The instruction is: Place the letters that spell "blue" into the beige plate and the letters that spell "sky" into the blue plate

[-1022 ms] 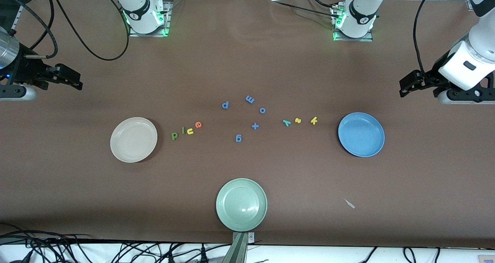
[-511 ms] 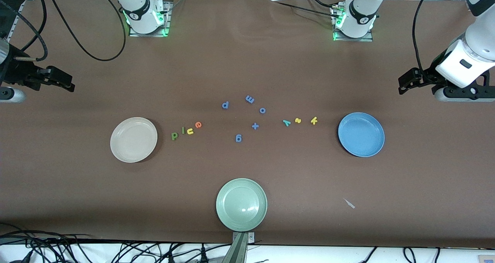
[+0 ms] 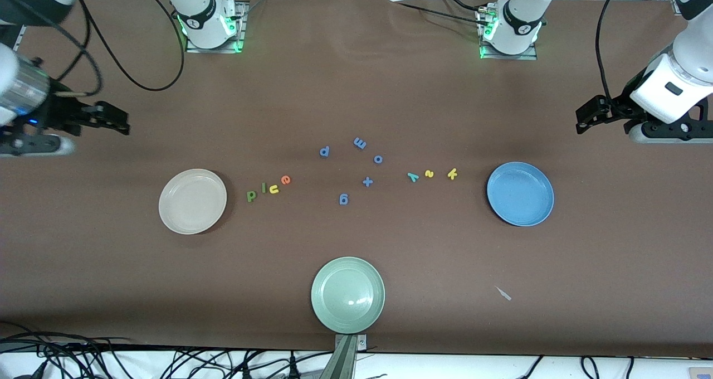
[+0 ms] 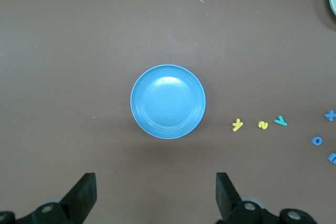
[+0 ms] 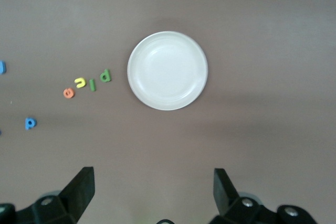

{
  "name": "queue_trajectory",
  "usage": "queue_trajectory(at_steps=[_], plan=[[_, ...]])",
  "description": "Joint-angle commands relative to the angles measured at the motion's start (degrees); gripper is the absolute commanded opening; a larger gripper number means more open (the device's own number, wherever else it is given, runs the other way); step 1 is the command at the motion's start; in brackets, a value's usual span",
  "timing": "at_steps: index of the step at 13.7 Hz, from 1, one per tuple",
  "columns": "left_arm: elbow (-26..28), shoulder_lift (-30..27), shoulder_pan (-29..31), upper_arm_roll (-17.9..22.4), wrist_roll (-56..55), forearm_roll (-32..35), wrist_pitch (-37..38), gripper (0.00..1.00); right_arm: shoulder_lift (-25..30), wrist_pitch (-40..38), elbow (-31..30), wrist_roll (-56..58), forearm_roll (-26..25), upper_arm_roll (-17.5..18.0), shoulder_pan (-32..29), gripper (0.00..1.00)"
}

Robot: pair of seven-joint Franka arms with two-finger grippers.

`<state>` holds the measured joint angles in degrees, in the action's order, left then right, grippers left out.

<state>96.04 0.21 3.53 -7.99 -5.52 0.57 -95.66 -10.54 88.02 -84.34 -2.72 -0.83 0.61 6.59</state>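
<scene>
The right gripper (image 3: 120,124) has shifted slightly toward the table's middle; the left gripper (image 3: 582,121) barely moved. Both hang open, empty, above the tabletop (image 3: 356,89). "Blue" letters (image 3: 268,188) lie beside the beige plate (image 3: 192,201), "sky" letters (image 3: 431,174) near the blue plate (image 3: 520,194).

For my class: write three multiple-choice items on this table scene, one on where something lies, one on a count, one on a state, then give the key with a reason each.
1. Where does the orange e lie?
A. in the beige plate
B. on the table beside the yellow u
C. in the pale green plate

2. How many all-blue letters lie on the table?
A. three
B. five
C. seven

3. How do the left gripper and right gripper stand?
A. both open, empty
B. both shut on letters
C. one holds a plate

Key: 1 B, the beige plate holds nothing; 2 B, five blue pieces show mid-table; 3 A, both wrist views show spread fingers with nothing between.
</scene>
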Motion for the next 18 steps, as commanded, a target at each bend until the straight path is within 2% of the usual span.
queue_trajectory(at_steps=[1,6,10,14,18], plan=[[1.1,-1.3,0.2,-0.5,1.2,-1.4,-0.8,1.00,-6.0,3.5,0.9,-1.1,-0.2,0.2,3.3,1.00],[0.1,2.8,-1.1,-2.9,0.7,-1.4,-0.8,1.00,-15.2,12.3,0.7,-9.7,2.3,0.2,8.2,0.99],[-0.2,13.6,-5.2,-5.3,0.6,-1.2,-1.8,1.00,-20.6,19.5,0.6,-12.7,3.9,0.2,9.8,0.99],[-0.1,22.8,-10.0,-5.4,0.4,-1.1,-10.5,1.00,-27.5,27.8,0.5,-12.9,3.6,0.2,10.2,0.99],[3.1,28.3,-15.1,-5.4,1.3,-0.4,-20.8,1.00,-30.4,32.0,0.1,-13.3,2.9,0.2,10.2,0.98]])
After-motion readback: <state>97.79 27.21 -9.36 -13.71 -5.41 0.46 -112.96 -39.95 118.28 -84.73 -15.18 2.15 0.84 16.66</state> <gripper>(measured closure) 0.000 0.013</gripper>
